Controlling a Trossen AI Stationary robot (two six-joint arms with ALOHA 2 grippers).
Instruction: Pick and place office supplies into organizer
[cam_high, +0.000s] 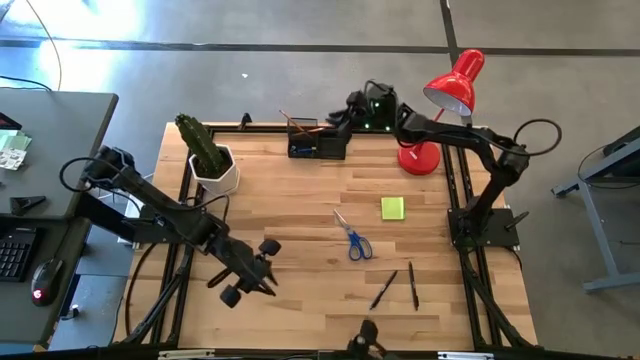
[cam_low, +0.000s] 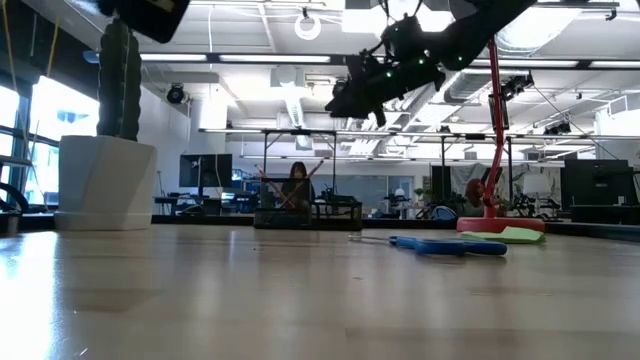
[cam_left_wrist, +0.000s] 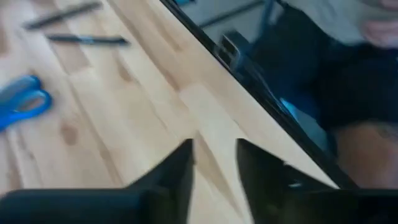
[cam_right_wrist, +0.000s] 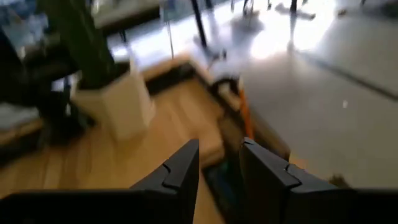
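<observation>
The organizer (cam_high: 316, 143) stands at the bench's (cam_high: 300, 300) far edge, near its middle, with pencils (cam_high: 298, 124) leaning in it. The cactus pot (cam_high: 214, 168) sits toward the far left corner, the lamp (cam_high: 420, 158) toward the far right corner. The sticky-note pad (cam_high: 392, 208) lies right of centre, the scissors (cam_high: 352, 237) just left of it and nearer. Two pens (cam_high: 398, 285) lie side by side toward the near edge, right of the middle.

The pale, smooth wooden bench (cam_high: 300, 240) shows plank grain. The red desk lamp (cam_high: 455, 82) has a glossy shade. The blue-handled scissors (cam_high: 352, 237) carry shiny metal blades.
</observation>
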